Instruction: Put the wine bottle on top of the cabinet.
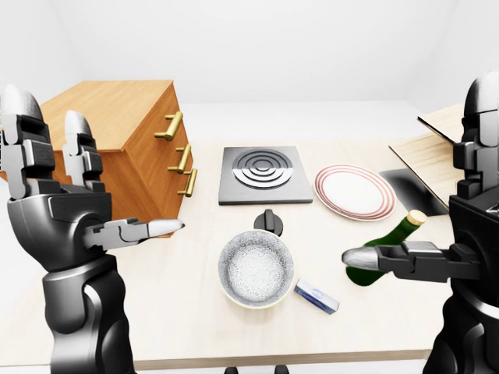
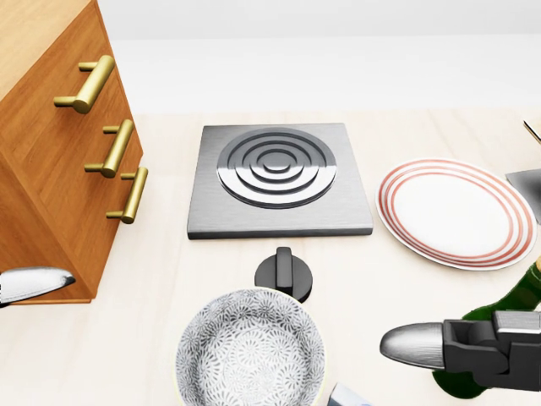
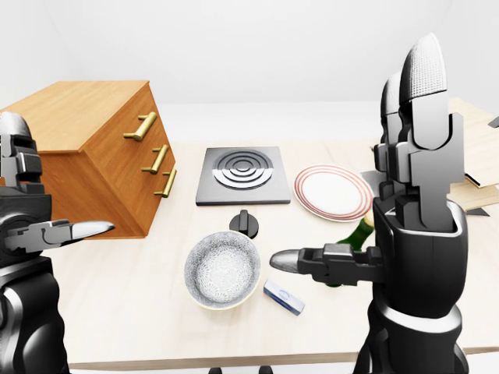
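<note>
The green wine bottle [image 1: 383, 253] with its cork top stands on the pale table [image 1: 179, 288], at the right of the left-eye view. My right hand [image 3: 366, 187] is open; its thumb [image 2: 414, 345] lies across the bottle's lower part and the fingers point up, none closed round it. In the head view only part of the bottle [image 2: 526, 298] shows at the right edge. The wooden cabinet [image 1: 117, 128] with brass handles stands at the left, its flat top bare. My left hand [image 1: 109, 167] is open in front of it, thumb [image 1: 152, 228] pointing right.
A grey hob plate [image 2: 279, 182] lies mid-table, with a black knob [image 2: 283, 275] below it. A patterned bowl [image 2: 249, 351] sits below the knob and a red-ringed plate [image 2: 456, 211] to the right. A small blue-white box [image 1: 316, 297] lies beside the bowl. Wooden boards [image 1: 429, 148] lie at the right.
</note>
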